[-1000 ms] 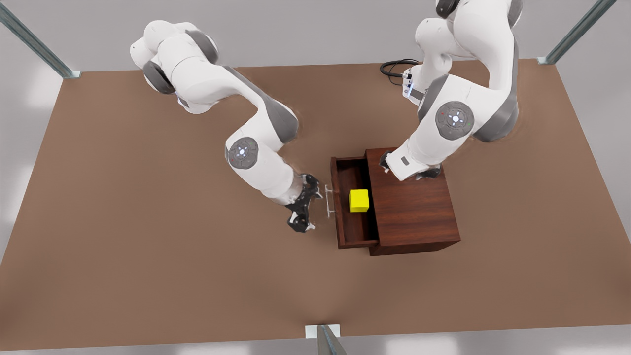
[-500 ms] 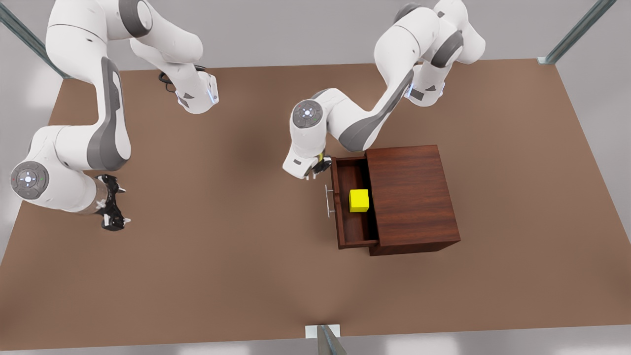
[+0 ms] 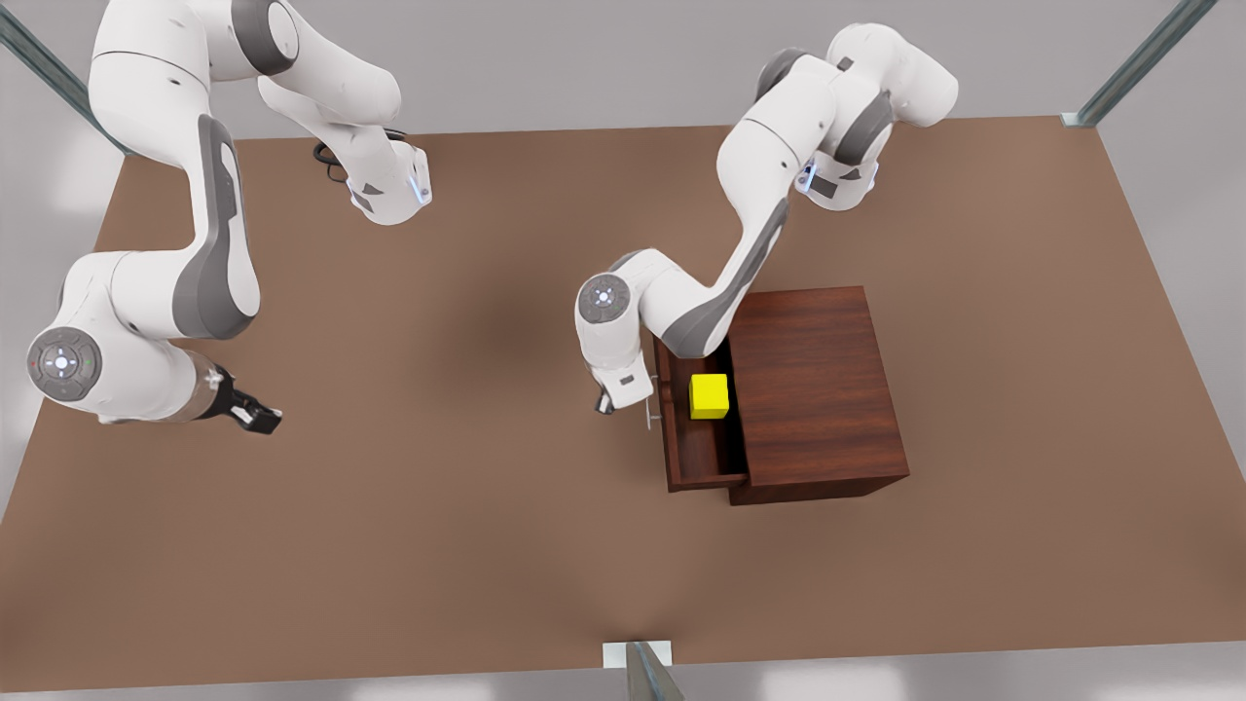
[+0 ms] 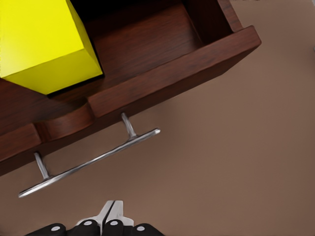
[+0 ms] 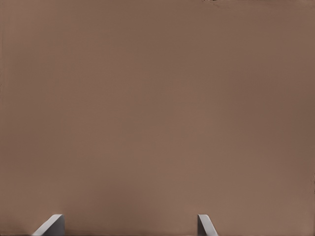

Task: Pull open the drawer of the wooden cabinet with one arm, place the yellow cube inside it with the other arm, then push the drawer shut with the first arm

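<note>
The wooden cabinet stands right of the table's middle. Its drawer is pulled out toward the front view's left. The yellow cube rests inside it. My left gripper hovers just outside the drawer front, beside the silver handle. In the left wrist view its fingers are shut, a short way off the handle, with the drawer and cube beyond. My right gripper waits open far at the front view's left, over bare table.
Both arm bases sit at the table's far edge, each with a black cable beside it. Metal posts stand at the table's corners and one at the near edge. The brown table lies wide around the cabinet.
The right arm left the handle and swung far to the front view's left. The left arm came off the cabinet top, round the drawer's corner, to in front of the handle. Drawer and cube stayed put.
</note>
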